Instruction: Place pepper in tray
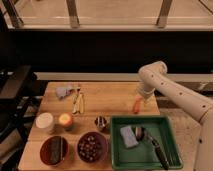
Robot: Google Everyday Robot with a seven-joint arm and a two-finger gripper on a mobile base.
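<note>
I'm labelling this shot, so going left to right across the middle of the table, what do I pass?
First the white cup → orange-topped candle → small metal cup → pepper, with the tool right at its upper end.

No readable text, labels, numbers; gripper (pixel 140 98) at pepper (pixel 136 105), just beyond tray (pixel 165 119)

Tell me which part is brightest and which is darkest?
Camera view: the strip along the top is brightest, the band behind the table darkest; the table itself is warmly lit. The gripper hangs over the table's right side, by the pepper, behind the tray.
</note>
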